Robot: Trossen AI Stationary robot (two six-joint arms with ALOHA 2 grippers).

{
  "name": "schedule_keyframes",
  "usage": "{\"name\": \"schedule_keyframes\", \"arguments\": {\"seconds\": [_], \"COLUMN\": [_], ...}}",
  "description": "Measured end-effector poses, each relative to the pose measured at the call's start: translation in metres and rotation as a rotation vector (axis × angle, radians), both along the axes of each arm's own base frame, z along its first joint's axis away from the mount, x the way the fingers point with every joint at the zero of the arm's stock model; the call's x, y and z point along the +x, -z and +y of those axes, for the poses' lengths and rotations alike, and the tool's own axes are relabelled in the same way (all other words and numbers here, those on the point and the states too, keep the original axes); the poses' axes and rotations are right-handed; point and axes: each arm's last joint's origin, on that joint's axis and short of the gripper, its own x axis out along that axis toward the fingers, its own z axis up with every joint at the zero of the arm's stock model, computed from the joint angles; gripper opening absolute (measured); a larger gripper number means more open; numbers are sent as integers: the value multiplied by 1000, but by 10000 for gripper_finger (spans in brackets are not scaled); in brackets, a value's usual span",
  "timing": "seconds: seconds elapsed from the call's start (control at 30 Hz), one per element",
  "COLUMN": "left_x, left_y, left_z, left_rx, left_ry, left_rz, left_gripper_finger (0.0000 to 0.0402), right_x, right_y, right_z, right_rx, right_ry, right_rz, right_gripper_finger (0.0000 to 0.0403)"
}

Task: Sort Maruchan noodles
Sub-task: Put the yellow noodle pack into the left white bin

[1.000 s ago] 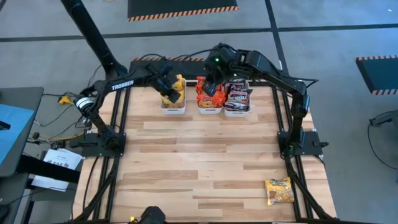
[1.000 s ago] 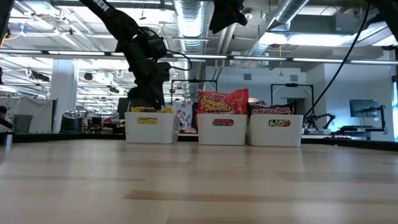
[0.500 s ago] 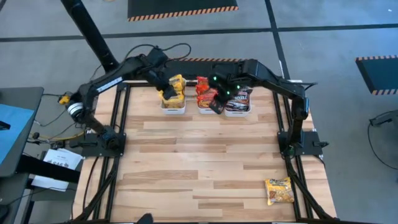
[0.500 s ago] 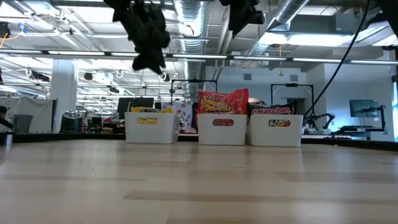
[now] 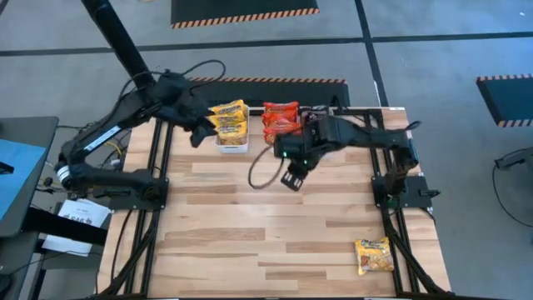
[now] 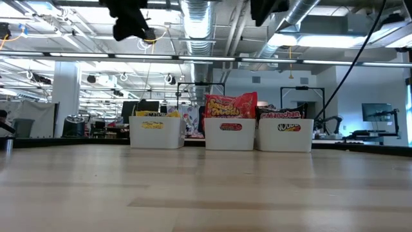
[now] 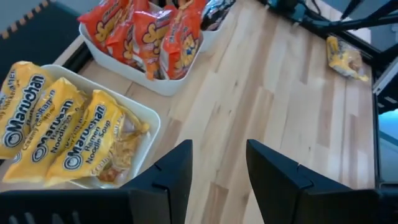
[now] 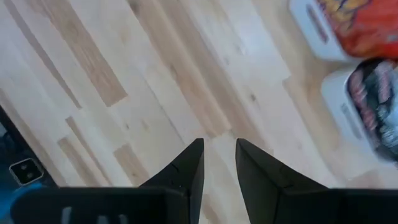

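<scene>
High view: three white bins sit in a row at the far edge of the table — the left bin [image 5: 232, 143] holds yellow Maruchan packets [image 5: 228, 117], the middle one red packets [image 5: 281, 117], and the right bin is mostly hidden under the right arm. One stray yellow packet [image 5: 374, 255] lies alone at the near right corner, its long axis running roughly near-to-far, well apart from both grippers. The right gripper [image 5: 291, 178] hangs over the table's middle just in front of the bins, so it is the nearer of the two to the stray; the left gripper [image 5: 198, 136] sits beside the left bin, farther off. Low view: the bins stand side by side with packets poking above their rims; both arms are high, only partly in frame. Left wrist view: the left gripper's fingers [image 7: 177, 174] are spread with nothing between them, above bare wood next to the yellow bin — the stray packet shows far off across the table. Right wrist view: the right gripper's fingers [image 8: 189, 168] stand parted and empty over the planks.
</scene>
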Motion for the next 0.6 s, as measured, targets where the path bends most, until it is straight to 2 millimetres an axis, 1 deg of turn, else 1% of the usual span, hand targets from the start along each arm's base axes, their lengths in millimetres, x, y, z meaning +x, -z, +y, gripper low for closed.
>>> {"name": "schedule_keyframes", "arguments": {"seconds": [0.1, 0.3, 0.37, 0.5, 0.6], "left_x": [-15, -36, -41, -44, -44], "left_y": [-3, -2, -2, 4, 10], "left_z": [-12, -27, -30, -32, -32], "left_rx": [17, 62, 73, 64, 48], "left_ry": [-16, -66, -73, -73, -66], "left_rz": [-11, -20, -25, -11, 0], "left_gripper_finger": [137, 137, 137, 137, 137], "right_x": [-3, -9, -16, -30, -43], "right_y": [9, 38, 45, 57, 61], "right_z": [18, 52, 63, 87, 105], "right_rx": [21, 44, 58, 81, 96], "right_ry": [31, 114, 144, 226, 293], "right_rz": [41, 159, 198, 254, 266], "right_gripper_finger": [117, 117, 117, 117, 117]}}
